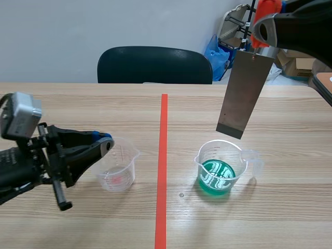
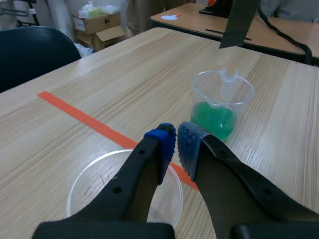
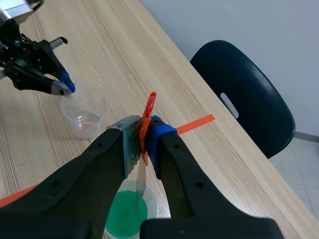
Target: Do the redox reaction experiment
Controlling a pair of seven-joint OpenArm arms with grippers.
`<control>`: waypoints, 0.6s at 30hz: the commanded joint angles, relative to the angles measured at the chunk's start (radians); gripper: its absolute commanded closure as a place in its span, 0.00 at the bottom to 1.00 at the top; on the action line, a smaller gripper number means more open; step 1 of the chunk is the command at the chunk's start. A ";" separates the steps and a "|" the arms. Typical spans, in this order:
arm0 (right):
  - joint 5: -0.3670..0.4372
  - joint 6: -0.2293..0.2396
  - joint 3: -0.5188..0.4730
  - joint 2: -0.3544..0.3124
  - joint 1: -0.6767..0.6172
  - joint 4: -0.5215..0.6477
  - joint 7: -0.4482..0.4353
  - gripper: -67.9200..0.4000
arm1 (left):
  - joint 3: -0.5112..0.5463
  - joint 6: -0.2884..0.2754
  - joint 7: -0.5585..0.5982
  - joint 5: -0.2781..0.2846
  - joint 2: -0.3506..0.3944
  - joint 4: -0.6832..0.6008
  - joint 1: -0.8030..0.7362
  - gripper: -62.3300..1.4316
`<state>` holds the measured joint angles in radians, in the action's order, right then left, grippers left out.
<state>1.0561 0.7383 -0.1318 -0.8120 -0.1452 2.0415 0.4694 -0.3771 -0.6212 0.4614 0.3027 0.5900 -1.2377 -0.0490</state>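
Hanging from the clenched right pincer (image 3: 142, 130), a grey metal strip (image 1: 244, 93) sits just above a clear cup (image 1: 228, 154) of green liquid (image 1: 217, 180). The left pincer (image 2: 177, 144) hovers above a second cup (image 1: 119, 174), which holds nothing, on the surface (image 1: 78, 109).

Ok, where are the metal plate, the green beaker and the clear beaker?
metal plate (image 1: 245, 93): scene view, middle of its face.
green beaker (image 1: 223, 153): scene view, clear wall above liquid.
clear beaker (image 1: 122, 171): scene view, front wall.

No readable text; red print on empty beaker (image 1: 117, 178) too faint to decipher.
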 commanded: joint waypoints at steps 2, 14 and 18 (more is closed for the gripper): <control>0.011 0.007 -0.006 -0.016 0.007 0.013 -0.019 0.98 | -0.018 -0.001 -0.029 0.061 -0.049 0.022 0.041 0.89; 0.011 0.007 -0.006 -0.016 0.007 0.013 -0.020 0.98 | -0.118 -0.075 -0.127 0.077 -0.272 0.148 0.169 0.94; 0.011 0.007 -0.006 -0.016 0.007 0.013 -0.020 0.98 | -0.133 -0.075 -0.160 0.074 -0.330 0.150 0.185 0.94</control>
<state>1.0561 0.7383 -0.1318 -0.8120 -0.1452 2.0415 0.4694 -0.5095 -0.6926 0.2924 0.3676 0.2687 -1.0691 0.1215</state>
